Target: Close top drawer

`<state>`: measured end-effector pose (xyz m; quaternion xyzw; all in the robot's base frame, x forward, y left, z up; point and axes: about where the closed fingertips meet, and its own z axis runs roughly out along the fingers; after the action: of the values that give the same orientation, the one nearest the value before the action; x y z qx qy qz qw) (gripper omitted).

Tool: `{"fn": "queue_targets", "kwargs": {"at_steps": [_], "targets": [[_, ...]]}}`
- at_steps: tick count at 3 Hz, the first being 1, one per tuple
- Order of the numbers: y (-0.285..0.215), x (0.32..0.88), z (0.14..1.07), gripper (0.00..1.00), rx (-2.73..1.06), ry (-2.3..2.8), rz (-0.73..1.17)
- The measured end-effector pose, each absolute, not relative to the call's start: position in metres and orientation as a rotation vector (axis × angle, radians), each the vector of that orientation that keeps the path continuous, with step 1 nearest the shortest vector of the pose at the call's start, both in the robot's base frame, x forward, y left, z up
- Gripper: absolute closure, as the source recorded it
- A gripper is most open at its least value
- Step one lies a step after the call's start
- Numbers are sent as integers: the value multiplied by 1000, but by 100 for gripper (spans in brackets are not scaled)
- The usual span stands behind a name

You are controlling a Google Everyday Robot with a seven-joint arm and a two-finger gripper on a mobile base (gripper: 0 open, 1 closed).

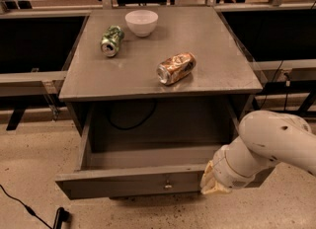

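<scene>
Top drawer (pixel 148 159) stands pulled well out of the cabinet, its tray open and bare inside apart from a black cable (pixel 131 122) looping at the back wall. My end effector (pixel 212 183) sits low at the right end of the front panel (pixel 118 187), touching it or just short of it; my own wrist covers the working end, so I cannot tell whether it is released or clenched, and it does not appear to be grasping anything. The small round knob (pixel 168 184) lies just to the left of the end effector, at the same height. Judgement on handling: grey sheet metal, stiff, nothing that will flex or break under a push. With an empty tray it should be light and run freely on its slides. The flat panel face is probably smooth and a little slippery, so contact should be square. No grip is needed to close it. A flat press on the panel does the work, best taken nearer the knob, since pushing from the far right end could rack the drawer and bind it. Up and beyond the end effector, the counter (pixel 222 55) carries a dented copper can (pixel 176 68), and further left a green can (pixel 111 40) and a white bowl (pixel 141 22). Both cans lie on their sides, so a hard slam could set them rolling.
</scene>
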<state>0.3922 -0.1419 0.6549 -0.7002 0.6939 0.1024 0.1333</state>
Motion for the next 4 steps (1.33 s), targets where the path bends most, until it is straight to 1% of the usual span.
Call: {"fn": "queue_targets", "kwargs": {"at_steps": [1, 2, 4], "targets": [[-142, 392, 655, 5, -2030, 2013, 298], [-142, 392, 655, 0, -2030, 2013, 298], [-137, 389, 654, 0, -2092, 2034, 306]]}}
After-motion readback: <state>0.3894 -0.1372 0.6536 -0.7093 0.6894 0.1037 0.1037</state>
